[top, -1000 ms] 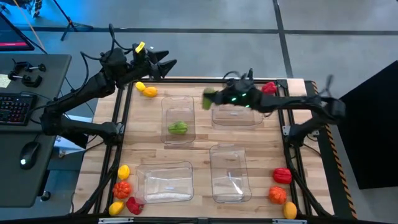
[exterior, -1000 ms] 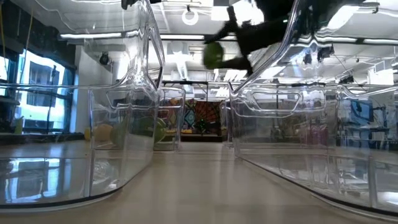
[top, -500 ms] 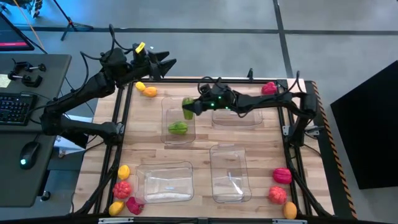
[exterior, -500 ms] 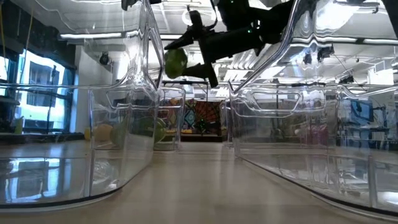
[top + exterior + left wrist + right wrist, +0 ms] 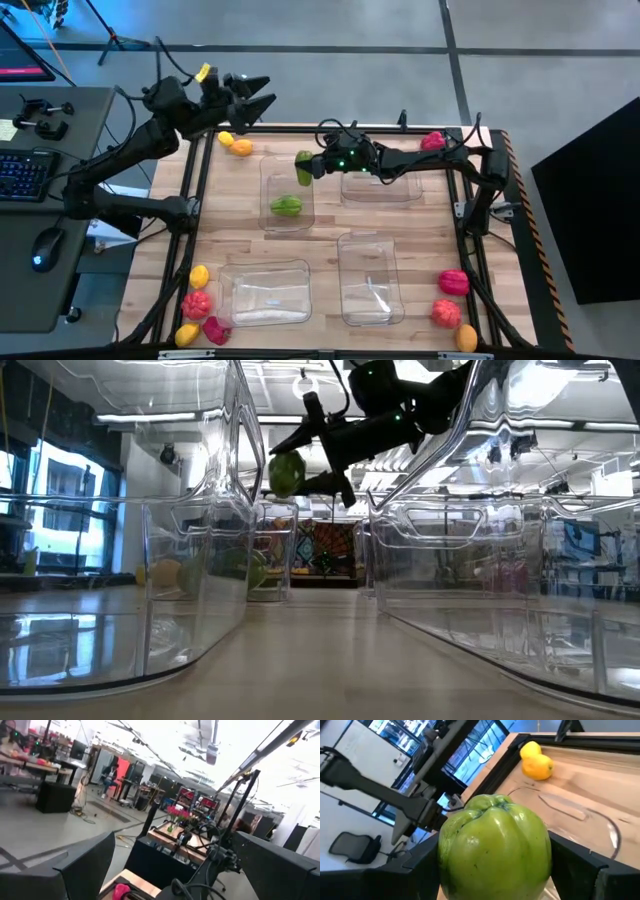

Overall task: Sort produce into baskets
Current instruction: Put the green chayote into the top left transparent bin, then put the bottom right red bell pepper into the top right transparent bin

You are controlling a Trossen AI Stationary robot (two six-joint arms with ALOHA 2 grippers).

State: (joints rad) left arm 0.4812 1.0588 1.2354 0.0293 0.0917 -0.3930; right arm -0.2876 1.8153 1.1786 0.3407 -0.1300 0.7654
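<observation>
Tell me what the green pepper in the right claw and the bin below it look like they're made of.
Green pepper: probably molded plastic, smooth and slightly glossy, with soft highlights on its lobes. Bin: clear hard plastic, see-through, glinting along its rim. The right claw holds the pepper above it.

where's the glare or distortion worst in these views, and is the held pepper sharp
Low view: the clear bin walls warp and mirror the ceiling lights. Left wrist view: the ceiling is blown out white. Right wrist view: the green pepper is sharp, held by the right gripper. High view: evenly lit.
</observation>
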